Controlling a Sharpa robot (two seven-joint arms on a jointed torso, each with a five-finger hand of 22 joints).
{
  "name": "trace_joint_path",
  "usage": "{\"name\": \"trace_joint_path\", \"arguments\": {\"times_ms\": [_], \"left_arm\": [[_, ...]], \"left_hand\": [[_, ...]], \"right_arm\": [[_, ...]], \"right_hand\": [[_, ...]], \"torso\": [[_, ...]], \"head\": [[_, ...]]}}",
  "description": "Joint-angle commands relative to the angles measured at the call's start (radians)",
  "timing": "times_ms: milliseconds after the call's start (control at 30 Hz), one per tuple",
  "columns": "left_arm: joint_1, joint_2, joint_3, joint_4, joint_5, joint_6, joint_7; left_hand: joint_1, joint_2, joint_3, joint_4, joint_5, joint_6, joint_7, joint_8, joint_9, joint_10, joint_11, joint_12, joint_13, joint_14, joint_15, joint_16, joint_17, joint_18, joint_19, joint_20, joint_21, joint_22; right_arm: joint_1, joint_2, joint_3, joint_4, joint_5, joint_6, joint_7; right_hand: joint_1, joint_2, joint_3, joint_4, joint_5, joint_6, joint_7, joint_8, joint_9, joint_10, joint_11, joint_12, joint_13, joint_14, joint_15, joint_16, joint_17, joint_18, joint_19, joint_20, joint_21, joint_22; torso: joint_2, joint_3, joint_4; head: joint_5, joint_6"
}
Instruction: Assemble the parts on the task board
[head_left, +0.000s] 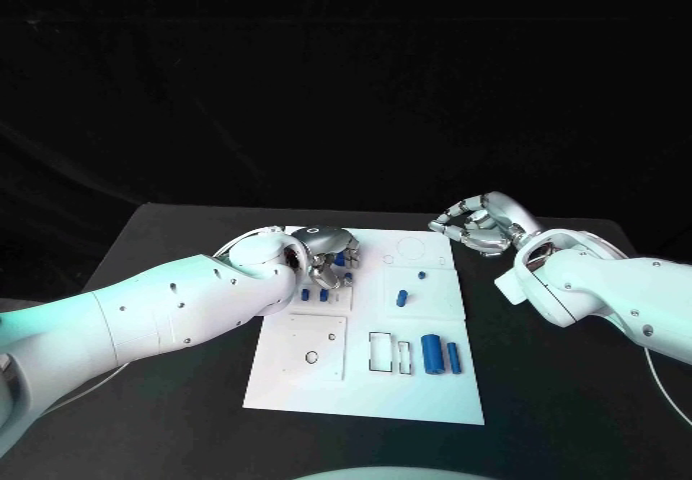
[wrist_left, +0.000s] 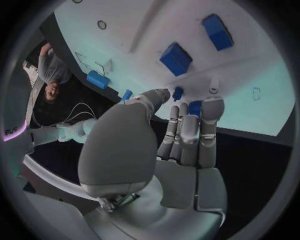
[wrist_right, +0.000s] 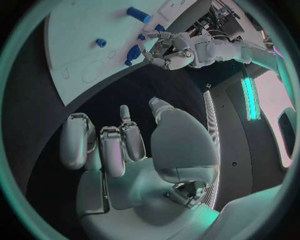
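A: What is lying on the black counter (head_left: 173, 225) under the dark room?

B: A white task board (head_left: 433, 395) is sitting in the middle of it, with small blue parts scattered over its far and near sections. Two blue cylinders (head_left: 441, 355) are lying side by side near the board's right edge, another blue part (head_left: 402, 296) is resting toward the centre, and a small one (head_left: 421, 274) is standing just beyond it.

A: What is the left robot hand (head_left: 326, 258) doing?

B: It is reaching over the board's far left section, fingers pointing down among the blue parts there. In the left wrist view its fingertips (wrist_left: 177, 93) are touching a small blue piece (wrist_left: 178, 92) against the board; whether they are actually gripping it, I cannot tell.

A: And the right robot hand (head_left: 479, 224)?

B: It is hovering just off the board's far right corner, over bare counter, fingers curled loosely and apart, holding nothing.

A: The surroundings?

B: Black backdrop is filling the space beyond the counter.
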Motion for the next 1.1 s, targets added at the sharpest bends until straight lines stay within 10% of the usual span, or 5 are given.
{"name": "trace_joint_path", "arguments": {"times_ms": [33, 1100], "left_arm": [[-0.001, 0.008, 0.0, -0.005, -0.042, 0.061, -0.037], [-0.005, 0.031, 0.0, -0.022, -0.048, 0.102, -0.077]], "left_hand": [[-0.013, 0.001, 0.003, -0.007, -0.004, 0.013, -0.003, -0.007, -0.003, 0.013, 0.001, -0.004, -0.004, 0.01, 0.0, 0.007, 0.004, -0.018, 0.011, 0.0, 0.012, 0.014], [0.028, 0.063, 0.109, -0.079, -0.017, 0.123, -0.01, -0.049, -0.035, 0.176, -0.028, -0.014, -0.041, 0.067, -0.027, 0.051, 0.034, -0.047, 0.078, -0.015, 0.149, 0.195]], "right_arm": [[-0.001, 0.001, 0.0, 0.001, -0.003, 0.005, 0.009], [-0.001, 0.0, 0.0, 0.002, -0.003, 0.004, 0.008]], "right_hand": [[-0.004, 0.01, -0.007, 0.001, 0.003, -0.007, 0.0, 0.003, 0.001, -0.007, 0.0, -0.006, 0.075, 0.071, -0.008, -0.006, 0.106, 0.021, -0.007, -0.002, -0.005, 0.034], [-0.003, 0.013, -0.009, 0.0, 0.005, -0.007, 0.0, 0.004, 0.002, -0.004, 0.0, -0.003, 0.078, 0.071, -0.008, -0.006, 0.107, 0.02, -0.007, -0.002, -0.004, 0.036]], "torso": [[-0.001, -0.0001, 0.0001], [-0.002, -0.001, 0.0025]], "head": [[-0.002, -0.002], [-0.009, -0.011]]}}
